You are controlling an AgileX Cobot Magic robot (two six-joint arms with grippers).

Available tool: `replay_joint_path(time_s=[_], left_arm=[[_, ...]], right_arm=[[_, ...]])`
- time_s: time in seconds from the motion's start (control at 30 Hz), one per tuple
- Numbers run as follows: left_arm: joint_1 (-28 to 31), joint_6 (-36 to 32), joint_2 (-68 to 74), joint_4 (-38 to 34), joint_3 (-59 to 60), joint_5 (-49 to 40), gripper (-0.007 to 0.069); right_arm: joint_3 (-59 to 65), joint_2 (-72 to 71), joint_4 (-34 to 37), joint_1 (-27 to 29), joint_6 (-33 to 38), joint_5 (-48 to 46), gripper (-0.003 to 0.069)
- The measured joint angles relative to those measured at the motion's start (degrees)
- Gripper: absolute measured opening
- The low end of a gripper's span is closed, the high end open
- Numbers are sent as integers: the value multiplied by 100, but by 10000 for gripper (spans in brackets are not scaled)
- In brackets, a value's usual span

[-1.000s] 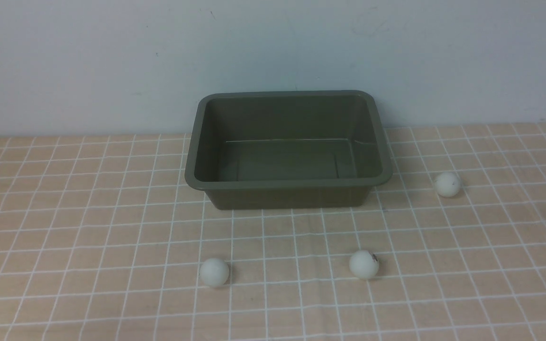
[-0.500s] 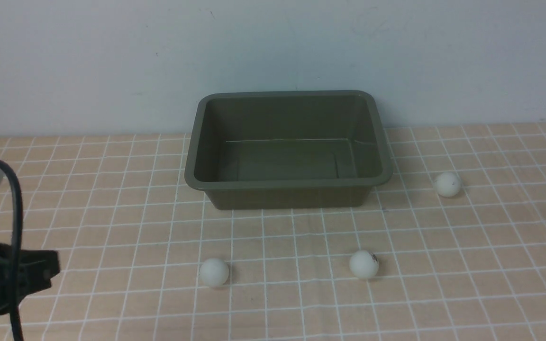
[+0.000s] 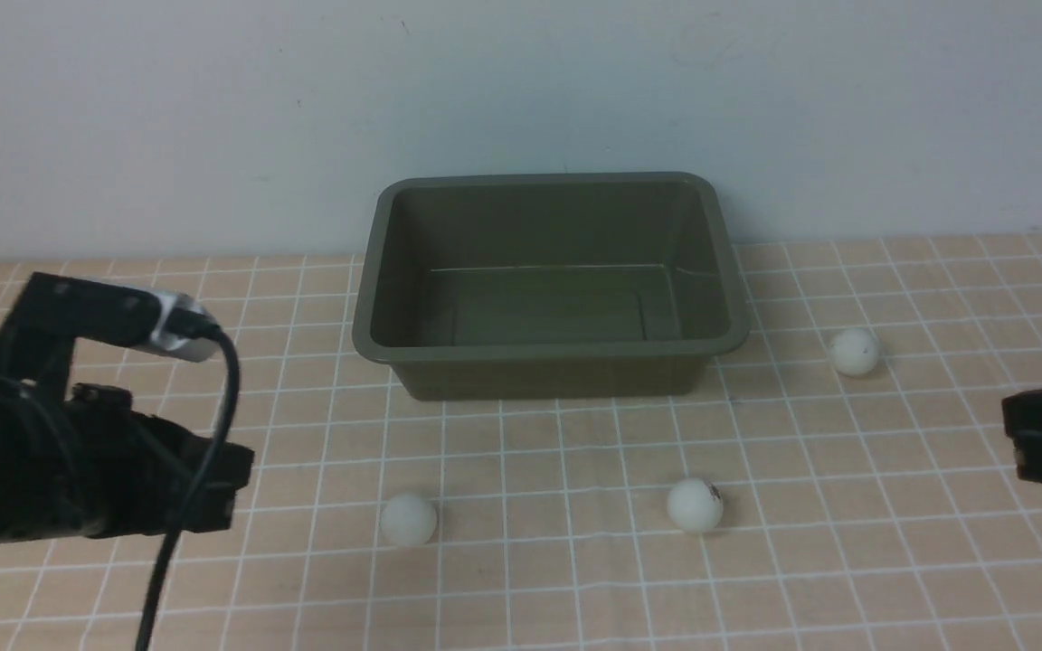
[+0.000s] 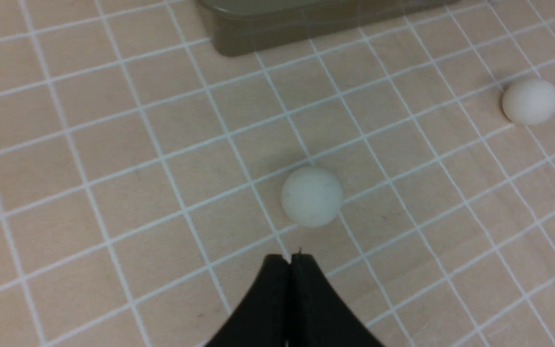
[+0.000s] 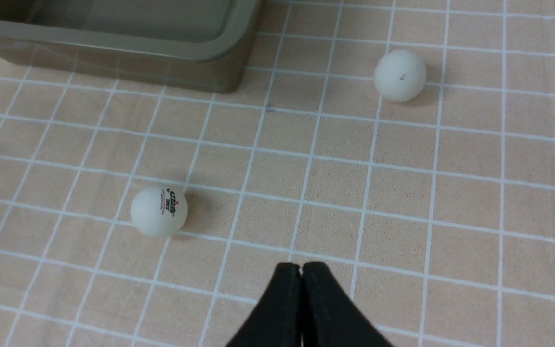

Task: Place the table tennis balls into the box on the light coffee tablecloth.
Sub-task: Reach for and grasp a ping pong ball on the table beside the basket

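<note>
The olive-green box (image 3: 550,351) stands empty at the back middle of the light coffee tablecloth (image 3: 521,597). Three white table tennis balls lie on the cloth: one front left (image 3: 409,519), one front right with a dark print (image 3: 694,504), one to the right of the box (image 3: 854,352). My left gripper (image 3: 236,479) is shut and empty, left of the front-left ball (image 4: 311,196), whose near side faces its closed tips (image 4: 290,258). At the right edge my right gripper (image 3: 1018,434) is shut (image 5: 300,266) and empty, with the printed ball (image 5: 158,212) and the far ball (image 5: 399,75) apart from it.
A pale wall rises right behind the box. A black cable (image 3: 204,434) loops off the left wrist camera (image 3: 173,334). The box's corner (image 5: 219,58) shows in the right wrist view and its front wall (image 4: 277,33) in the left wrist view.
My left arm has come in from the left edge toward the front-left ball. My right gripper has entered at the right edge. Balls and box have not moved.
</note>
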State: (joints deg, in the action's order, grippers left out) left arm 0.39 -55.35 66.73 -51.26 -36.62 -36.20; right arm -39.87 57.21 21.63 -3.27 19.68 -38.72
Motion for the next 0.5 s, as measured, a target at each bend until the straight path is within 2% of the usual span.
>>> replay_joint_path(time_s=[0.13,0.27,0.4,0.5], left_arm=[[-728,-133,578,126,-325,46,-53],[-1304,56,1044,596,-765,45,0],[-1931,926,1610,1541,-1443,54,99],[-2145,1684,1901,2264,-1750,48,147]], right_arm=[[0,56,0,0,243,34,-16],[0,56,0,0,342,35,-16],[0,56,0,0,367,35,-16],[0,56,0,0,381,35,-16]])
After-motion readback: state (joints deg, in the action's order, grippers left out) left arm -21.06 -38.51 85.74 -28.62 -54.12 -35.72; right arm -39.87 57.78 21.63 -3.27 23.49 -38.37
